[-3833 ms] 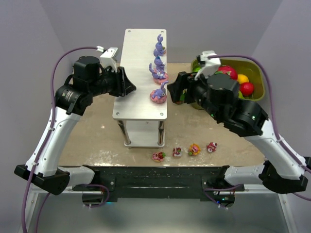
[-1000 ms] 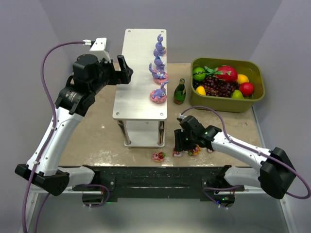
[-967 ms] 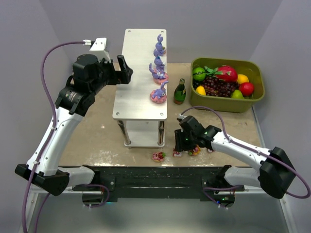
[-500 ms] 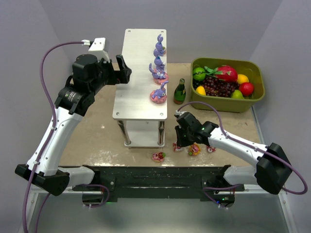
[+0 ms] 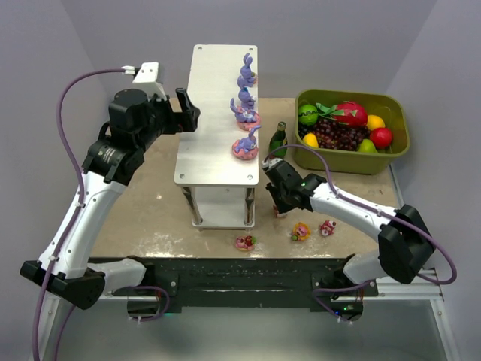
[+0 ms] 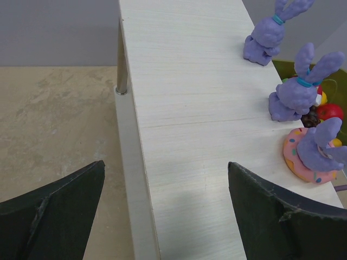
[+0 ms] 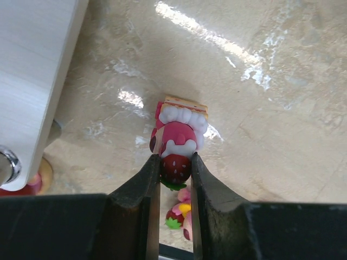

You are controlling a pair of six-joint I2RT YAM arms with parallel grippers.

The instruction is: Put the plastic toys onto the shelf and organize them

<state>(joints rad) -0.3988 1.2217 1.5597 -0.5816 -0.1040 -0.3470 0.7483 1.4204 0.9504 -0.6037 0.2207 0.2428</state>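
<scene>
Right tool (image 5: 279,201): narrow, both fingers pinched on the strawberry end of a pink cake toy (image 7: 181,127); the toy's wafer end points away from the wrist.
Held toy position: low, just beside the near right leg of the shelf (image 5: 214,90), below the level of the top board. Whether it is off the surface (image 5: 150,203) cannot be told.
Governing relation: the top board lies above and to the left of the right tool. The board's long axis runs away from the arm bases.
Occupied zone: four purple bunnies (image 5: 246,109) stand in a row along the board's right edge, the nearest of them close to the near end.
Free zone: the middle and left strip of the board are bare.
Judged requirement: a lift above board height, then a leftward carry over the right edge, passing near the closest bunny.
Nearer arm: right.
Left tool (image 5: 188,111): wide, holding nothing, hovering at the board's left edge, well apart from the held toy.
Loose toys (image 5: 301,232): three small pieces on the surface near the front edge.
Obstacle: dark green bottle (image 5: 278,138) upright just right of the shelf, beyond the right tool.
</scene>
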